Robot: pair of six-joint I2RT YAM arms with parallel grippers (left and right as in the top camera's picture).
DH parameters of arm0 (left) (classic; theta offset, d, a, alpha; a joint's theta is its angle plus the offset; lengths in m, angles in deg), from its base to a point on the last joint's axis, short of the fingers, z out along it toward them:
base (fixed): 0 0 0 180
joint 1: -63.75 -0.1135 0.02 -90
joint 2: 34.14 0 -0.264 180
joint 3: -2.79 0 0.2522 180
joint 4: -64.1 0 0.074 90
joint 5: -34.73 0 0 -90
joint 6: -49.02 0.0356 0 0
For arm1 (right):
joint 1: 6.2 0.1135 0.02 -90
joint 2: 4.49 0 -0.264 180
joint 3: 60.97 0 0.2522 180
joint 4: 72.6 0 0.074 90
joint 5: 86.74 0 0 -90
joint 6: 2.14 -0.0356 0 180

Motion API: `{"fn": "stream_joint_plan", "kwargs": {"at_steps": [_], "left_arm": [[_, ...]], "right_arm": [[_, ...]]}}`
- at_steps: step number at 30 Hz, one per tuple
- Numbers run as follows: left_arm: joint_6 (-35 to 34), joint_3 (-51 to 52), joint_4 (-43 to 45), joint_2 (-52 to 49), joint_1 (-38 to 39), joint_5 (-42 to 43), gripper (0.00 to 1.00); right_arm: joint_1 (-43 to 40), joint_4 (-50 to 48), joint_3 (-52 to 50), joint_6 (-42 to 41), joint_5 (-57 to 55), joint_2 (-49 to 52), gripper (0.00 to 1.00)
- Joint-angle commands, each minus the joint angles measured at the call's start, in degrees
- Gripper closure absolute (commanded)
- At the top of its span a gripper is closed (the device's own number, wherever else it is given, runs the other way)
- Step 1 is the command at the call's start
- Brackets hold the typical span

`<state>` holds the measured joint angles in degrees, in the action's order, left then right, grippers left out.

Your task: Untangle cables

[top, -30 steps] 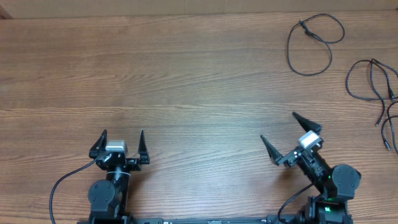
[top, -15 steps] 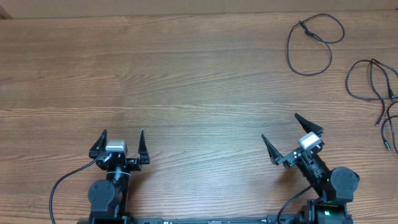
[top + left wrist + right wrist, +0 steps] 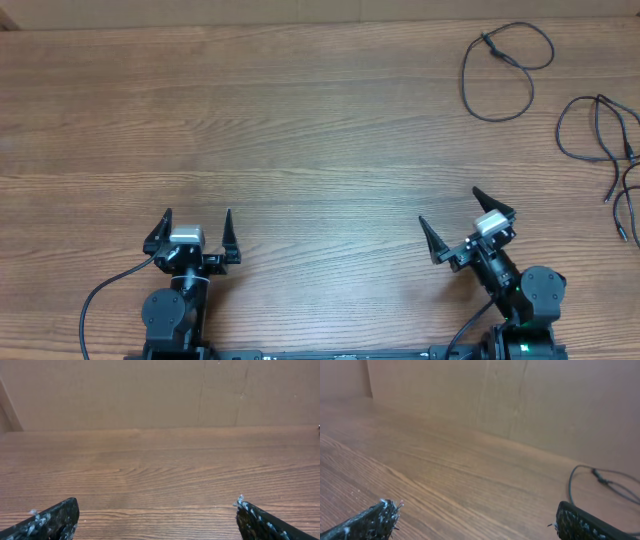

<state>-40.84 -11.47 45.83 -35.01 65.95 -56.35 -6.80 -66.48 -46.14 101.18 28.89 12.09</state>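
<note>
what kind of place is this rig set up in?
Probably a lab or data-collection bench: a wood-grain table, a plain brown board backdrop behind it, the left claw and right claw both open at the near edge, and loose black cables at the far right.

There are two grippers at the near edge, the left gripper and the right gripper, each with two black fingers, four in all. One wooden table. At the far right lies one lone cable loop; at the right edge is a cable cluster with two loose ends visible, its cord count unclear. Two thicker arm wires, one per base
</note>
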Motion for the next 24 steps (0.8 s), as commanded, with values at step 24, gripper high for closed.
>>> {"fn": "stream_joint_plan", "kwargs": {"at_steps": [24], "left_arm": [[-0.55,0.22,0.04,0.61,0.04,0.55,0.00]], "right_arm": [[5.40,12.59,-0.61,-14.21,-24.96,-16.46,0.00]]}}
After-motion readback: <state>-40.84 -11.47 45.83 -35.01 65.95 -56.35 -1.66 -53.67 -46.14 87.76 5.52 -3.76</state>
